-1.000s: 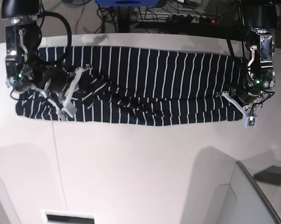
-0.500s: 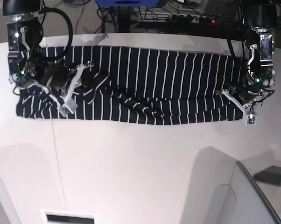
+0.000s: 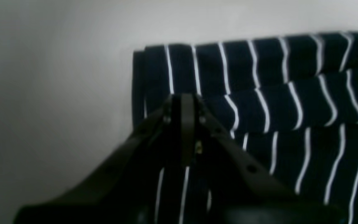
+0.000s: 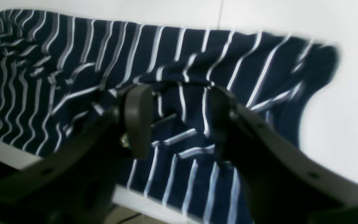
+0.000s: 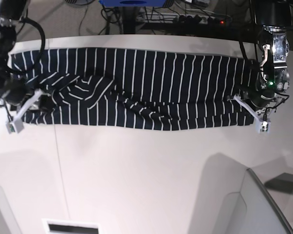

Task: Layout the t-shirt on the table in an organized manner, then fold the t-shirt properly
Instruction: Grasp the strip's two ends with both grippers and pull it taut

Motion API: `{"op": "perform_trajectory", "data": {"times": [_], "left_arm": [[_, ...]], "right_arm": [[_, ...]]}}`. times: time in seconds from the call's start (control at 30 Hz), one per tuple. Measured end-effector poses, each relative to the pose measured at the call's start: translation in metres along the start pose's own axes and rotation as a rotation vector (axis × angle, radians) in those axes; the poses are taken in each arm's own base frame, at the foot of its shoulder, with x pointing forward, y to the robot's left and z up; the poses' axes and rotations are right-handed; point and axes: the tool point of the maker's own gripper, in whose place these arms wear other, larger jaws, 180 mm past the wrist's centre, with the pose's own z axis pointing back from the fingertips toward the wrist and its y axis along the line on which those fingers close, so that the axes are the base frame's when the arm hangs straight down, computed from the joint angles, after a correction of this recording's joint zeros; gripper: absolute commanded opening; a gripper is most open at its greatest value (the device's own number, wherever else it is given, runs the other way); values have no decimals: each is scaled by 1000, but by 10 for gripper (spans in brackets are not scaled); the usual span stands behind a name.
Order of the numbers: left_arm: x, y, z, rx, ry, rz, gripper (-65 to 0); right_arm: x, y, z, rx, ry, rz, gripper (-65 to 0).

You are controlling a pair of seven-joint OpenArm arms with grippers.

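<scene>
Soft, limp striped t-shirt (image 5: pixel 137 87) lies folded in a long band across the white worktop (image 5: pixel 146 170). Left tool (image 3: pixel 183 102) pinches its end corner; right tool (image 4: pixel 179 121) stands apart over rumpled cloth. Grasp corners.

- The t-shirt (image 5: pixel 137 87) spans the far strip of the table (image 5: pixel 146 165) from 9 to 3 o'clock.
- Bare tabletop extends from its near hem toward 6 o'clock.
- The right gripper (image 5: pixel 20 114) stands at the 9 o'clock end, the left gripper (image 5: pixel 256 114) at the 3 o'clock end.
- A grey panel (image 5: pixel 263 204) occupies the 5 o'clock corner.
</scene>
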Motion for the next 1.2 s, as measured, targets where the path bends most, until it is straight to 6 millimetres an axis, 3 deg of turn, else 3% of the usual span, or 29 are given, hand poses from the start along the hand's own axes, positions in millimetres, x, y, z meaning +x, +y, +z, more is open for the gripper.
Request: {"op": "perform_trajectory", "data": {"times": [0.1, 0.3, 0.53, 0.77, 0.97, 1.1, 1.2], "left_arm": [[-2, 0, -1, 0, 9, -1, -650], [-10, 0, -3, -1, 27, 0, -650], [-29, 9, -8, 47, 84, -49, -650], [-23, 3, -7, 38, 67, -48, -650], [1, -2, 0, 32, -1, -59, -650], [-4, -5, 0, 27, 11, -56, -650], [-11, -5, 1, 27, 23, -61, -650]], "right_arm": [[0, -22, -24, -1, -8, -97, -629], [-30, -70, -45, -47, 30, -249, -620], [-41, -117, -33, -136, 32, -298, -621], [-39, -115, -29, -188, 68, -174, -627], [-2, -90, -3, -183, -55, -18, -627], [14, -78, 5, -181, -103, 28, -624], [7, -76, 3, -178, -59, 25, -624]]}}
